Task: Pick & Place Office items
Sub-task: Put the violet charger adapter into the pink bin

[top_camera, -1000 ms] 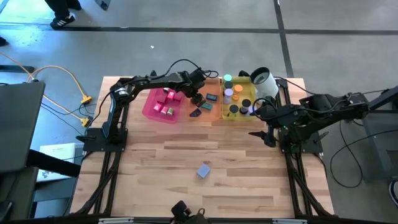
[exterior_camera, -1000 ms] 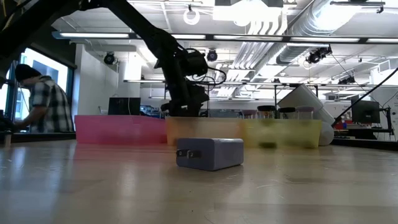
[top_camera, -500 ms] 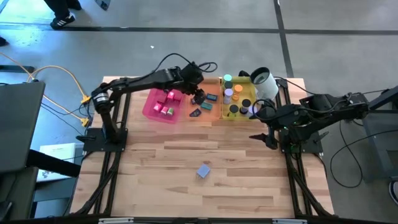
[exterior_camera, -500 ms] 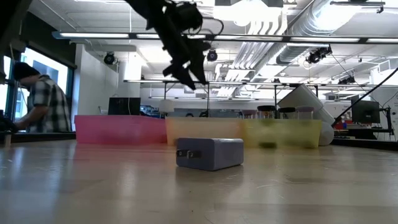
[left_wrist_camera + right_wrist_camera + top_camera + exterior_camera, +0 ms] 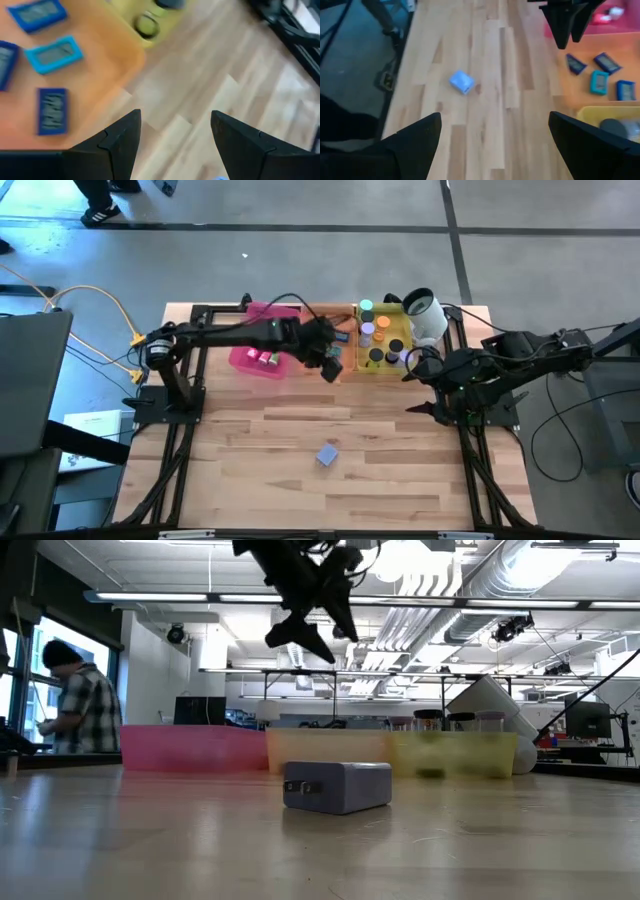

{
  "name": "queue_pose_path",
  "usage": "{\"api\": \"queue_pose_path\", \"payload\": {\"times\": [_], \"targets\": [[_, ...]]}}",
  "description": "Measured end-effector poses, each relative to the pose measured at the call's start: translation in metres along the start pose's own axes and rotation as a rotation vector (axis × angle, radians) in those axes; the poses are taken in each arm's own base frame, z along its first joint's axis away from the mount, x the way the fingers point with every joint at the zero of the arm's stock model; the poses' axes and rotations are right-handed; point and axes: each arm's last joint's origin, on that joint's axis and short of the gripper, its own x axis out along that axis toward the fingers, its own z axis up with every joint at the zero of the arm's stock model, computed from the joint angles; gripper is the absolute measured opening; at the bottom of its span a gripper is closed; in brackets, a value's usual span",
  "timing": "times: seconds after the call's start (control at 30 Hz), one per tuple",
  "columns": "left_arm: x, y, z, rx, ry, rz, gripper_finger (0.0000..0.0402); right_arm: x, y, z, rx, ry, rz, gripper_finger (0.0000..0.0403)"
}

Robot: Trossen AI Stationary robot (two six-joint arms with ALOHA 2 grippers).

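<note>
I am holding my left tool (image 5: pixel 331 367) over the near edge of the orange tray (image 5: pixel 343 366), its fingers parted with nothing between them; in the left wrist view bare wood shows through the gap. My right tool (image 5: pixel 420 395) is waiting wide apart and empty at the right side of the worktop (image 5: pixel 300 480), near the yellow tray (image 5: pixel 397 368). The one office item not in a tray is the lavender block (image 5: pixel 327 454), sitting alone on the open wood toward the front, well apart from both tools. In the low view the lavender block (image 5: pixel 337 786) is showing as a small boxy piece with rounded edges and two short prongs on one end face, so I am judging it to be a stiff plastic shell, light, unlikely to crush or break, but smooth enough to slip if I am pinching only a corner. I am thinking the best hold is across its two broad flat sides, fingers coming straight down, keeping off the pronged end. The flat blue rectangles (image 5: pixel 52 52) in the orange tray look thin and lie low, so they would need a grip on their edges. The pink tray (image 5: pixel 262 360) is holding small red and pink blocks.
</note>
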Motion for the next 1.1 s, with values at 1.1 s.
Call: {"api": "queue_pose_path", "payload": {"times": [1.1], "targets": [[-0.002,-0.103,-0.078,-0.112,0.064,-0.229,0.0239,-0.008,0.078,-0.027,-0.099,0.061,0.279,0.0357]]}}
